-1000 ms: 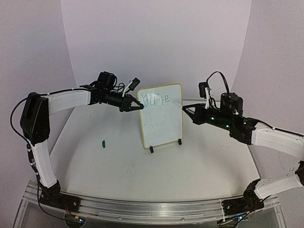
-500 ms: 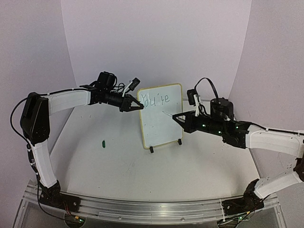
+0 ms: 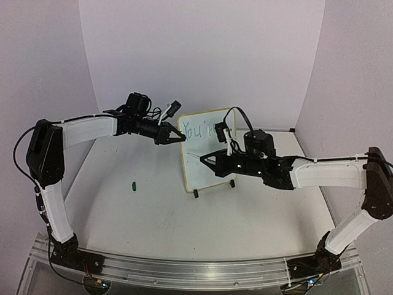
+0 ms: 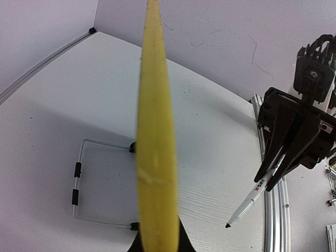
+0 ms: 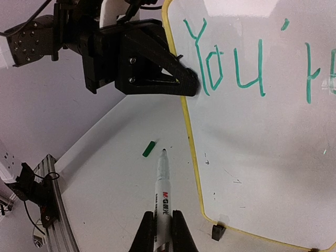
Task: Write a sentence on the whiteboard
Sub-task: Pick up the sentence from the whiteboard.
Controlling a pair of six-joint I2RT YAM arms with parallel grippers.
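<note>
The right gripper [image 5: 163, 223] is clenched on the barrel of a white marker [image 5: 162, 184]. In the right wrist view only the finger ends show at 6 o'clock, and the print on the barrel is too small to read in full. The marker's dark tip points toward 12 o'clock there, over the table [image 3: 153, 215], just outside the board's yellow frame. In the left wrist view the same marker [image 4: 252, 197] hangs from the right gripper [image 4: 278, 168] with its tip clear of the board. The left gripper [image 3: 178, 137] is clamped on the whiteboard [image 3: 198, 175] at the upper part of its 9 o'clock edge. In its own camera the fingers are almost wholly hidden behind the frame [image 4: 156, 157], which is seen edge-on and blurred, so the writing face cannot be seen from there. A thin wire stand [image 4: 79, 184] shows on the board's far side. The whiteboard stands upright near the table's middle on small black feet [image 3: 196, 193]. The sentence [image 5: 236, 63] runs along the top in green and reads "You're", but its last letter is cut off at 3 o'clock in the right wrist view. From above, the right arm's wrist and cable cover its end. A small green cap [image 3: 133, 184] lies on the table at 9 o'clock of the board, well apart from it.
</note>
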